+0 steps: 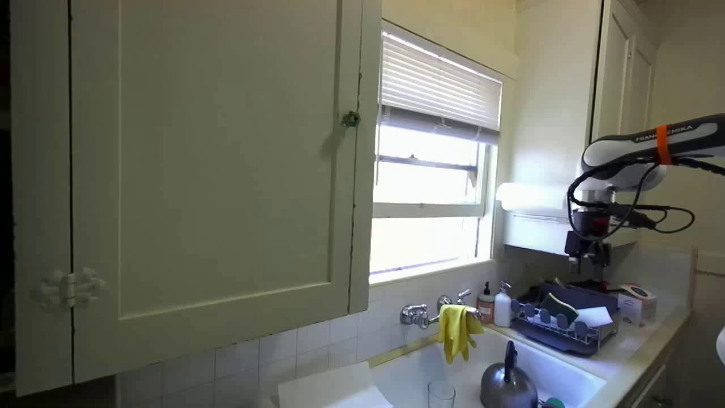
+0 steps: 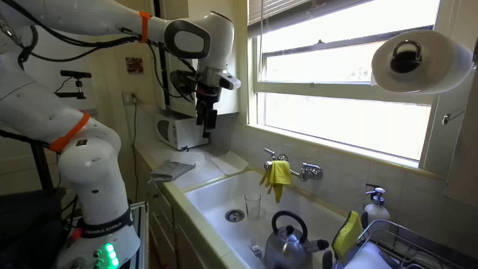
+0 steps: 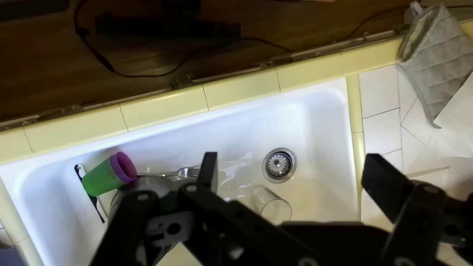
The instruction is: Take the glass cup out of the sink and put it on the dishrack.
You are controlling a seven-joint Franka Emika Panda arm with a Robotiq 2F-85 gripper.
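The clear glass cup stands upright in the white sink, beside the drain. It shows at the bottom edge of an exterior view. In the wrist view the glass cup appears between the fingers, its lower edge partly covered by the gripper. My gripper is open and empty, its fingers wide apart. In both exterior views the gripper hangs well above the sink and counter height, apart from the cup. The dishrack with its dark tray stands at the sink's end, holding dishes and a sponge.
A steel kettle stands in the sink near the glass, with a fork and a green cup. Yellow gloves hang over the tap. Soap bottles stand by the rack. A grey mitt lies on the counter.
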